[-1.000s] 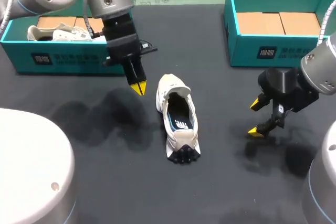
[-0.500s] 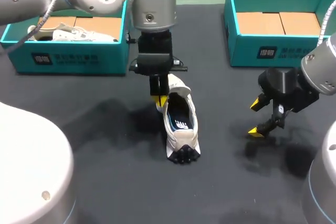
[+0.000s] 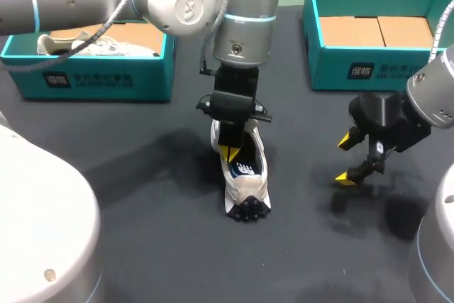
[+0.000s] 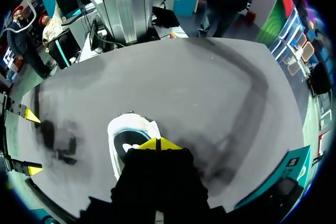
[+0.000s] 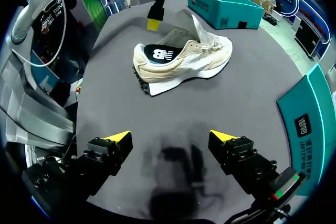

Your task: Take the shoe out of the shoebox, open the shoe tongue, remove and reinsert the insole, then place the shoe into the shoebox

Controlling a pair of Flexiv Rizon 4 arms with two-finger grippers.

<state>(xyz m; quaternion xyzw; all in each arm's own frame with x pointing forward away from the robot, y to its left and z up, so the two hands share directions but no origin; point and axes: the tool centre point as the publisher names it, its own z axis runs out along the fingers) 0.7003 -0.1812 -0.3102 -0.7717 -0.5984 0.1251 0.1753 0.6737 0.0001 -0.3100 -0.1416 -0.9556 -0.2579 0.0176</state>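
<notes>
One shoe (image 3: pixel 246 188) lies under the left claw (image 3: pixel 228 152), tips together; right claw (image 3: pixel 345 159) spread, well aside.

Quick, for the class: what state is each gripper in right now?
Left gripper: jaws closed, holding nothing, over the shoe.
Right gripper: jaws open, empty.

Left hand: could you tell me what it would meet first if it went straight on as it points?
Pointing down, the left hand would probably meet the insole inside the shoe first, though depth is hard to judge.
</notes>
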